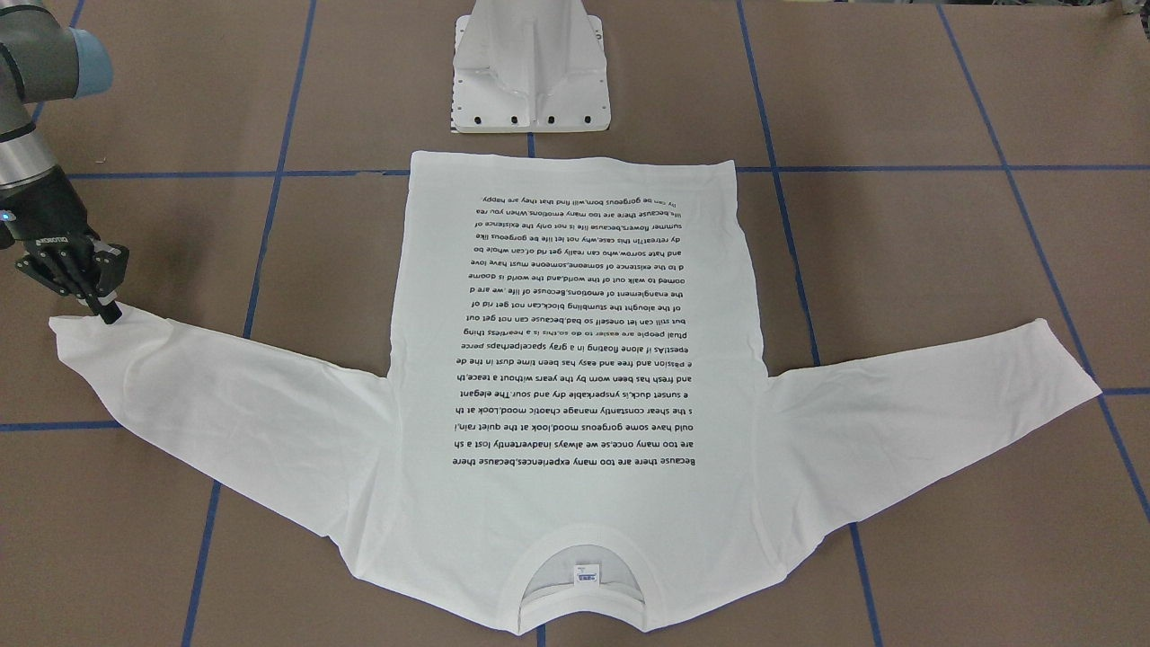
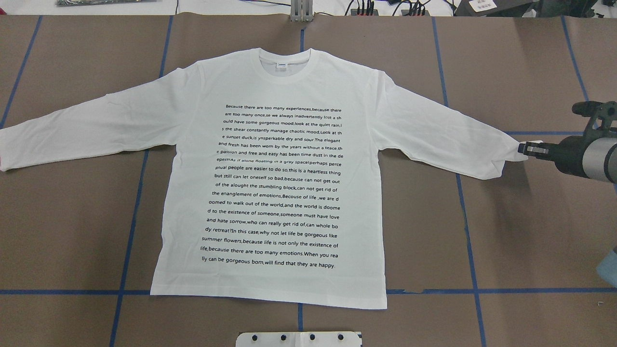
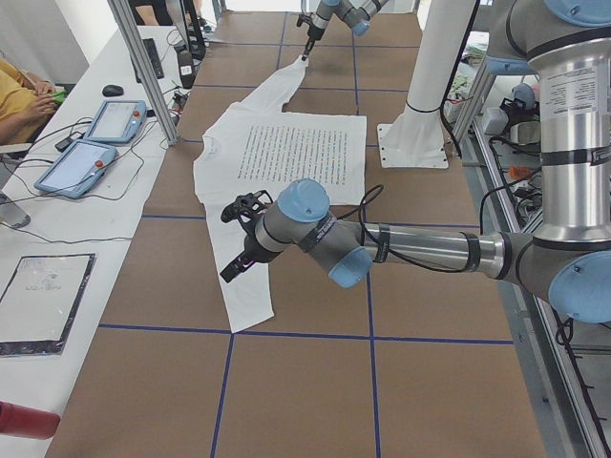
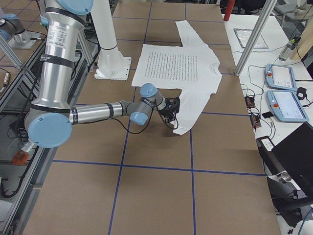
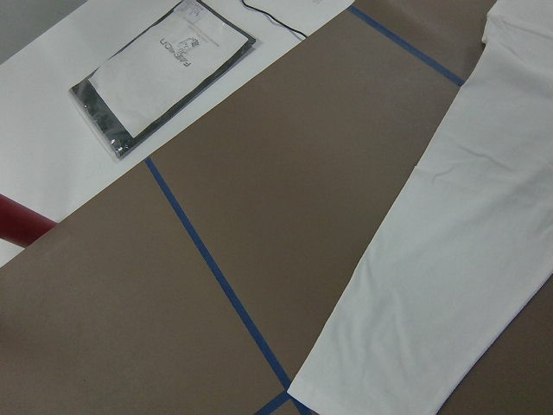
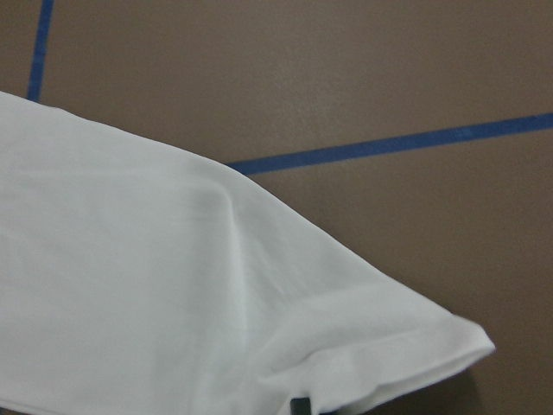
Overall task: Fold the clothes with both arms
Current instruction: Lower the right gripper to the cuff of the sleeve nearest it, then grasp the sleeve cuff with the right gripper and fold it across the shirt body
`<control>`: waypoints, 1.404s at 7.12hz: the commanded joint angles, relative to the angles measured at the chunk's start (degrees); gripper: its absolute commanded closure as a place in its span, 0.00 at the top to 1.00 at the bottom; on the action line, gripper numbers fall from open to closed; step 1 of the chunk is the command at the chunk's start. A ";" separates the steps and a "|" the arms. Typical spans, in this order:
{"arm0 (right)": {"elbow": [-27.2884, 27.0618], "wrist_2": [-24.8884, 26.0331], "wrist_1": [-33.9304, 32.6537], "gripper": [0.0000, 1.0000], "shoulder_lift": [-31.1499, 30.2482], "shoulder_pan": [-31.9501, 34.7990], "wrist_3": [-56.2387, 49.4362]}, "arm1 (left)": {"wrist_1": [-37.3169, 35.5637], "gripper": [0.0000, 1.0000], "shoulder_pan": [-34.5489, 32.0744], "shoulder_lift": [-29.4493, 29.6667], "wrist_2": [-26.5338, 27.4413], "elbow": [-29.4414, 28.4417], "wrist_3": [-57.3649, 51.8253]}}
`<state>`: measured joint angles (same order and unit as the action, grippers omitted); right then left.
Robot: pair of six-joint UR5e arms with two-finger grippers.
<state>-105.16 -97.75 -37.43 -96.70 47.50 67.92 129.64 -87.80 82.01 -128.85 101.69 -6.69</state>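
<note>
The white long-sleeved T-shirt (image 2: 284, 86) lies flat on the brown table, text side up, both sleeves spread wide. My right gripper (image 2: 526, 148) is at the right sleeve's cuff (image 1: 76, 337) and shut on its edge. The cloth there is slightly lifted and creased in the right wrist view, with a dark fingertip (image 6: 299, 405) just under it. My left gripper (image 3: 233, 271) shows only in the exterior left view, above the left sleeve (image 5: 449, 259). It is open.
The white metal base (image 1: 530, 81) stands just behind the shirt's hem. Blue tape lines (image 2: 130, 231) cross the table. A side table beyond the collar holds tablets (image 3: 95, 143), a bagged document (image 5: 164, 73) and a red object (image 5: 17, 226). A person's arm (image 3: 19, 95) rests there.
</note>
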 commanded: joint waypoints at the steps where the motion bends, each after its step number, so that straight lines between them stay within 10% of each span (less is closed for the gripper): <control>1: 2.48 1.07 -0.36 0.00 15.67 0.14 0.11 | 0.00 1.00 0.00 0.08 0.00 -0.17 0.27; 5: 7.67 19.82 -0.54 0.00 37.59 -15.90 4.77 | 0.00 1.00 0.00 0.08 0.00 -0.44 0.36; 10: 32.41 28.91 -0.62 0.00 62.99 -23.93 3.98 | 0.00 1.00 0.00 -0.01 0.09 -0.61 0.36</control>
<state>-79.86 -70.30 -38.03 -39.35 25.61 72.06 129.64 -87.80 82.01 -128.76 101.11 -6.33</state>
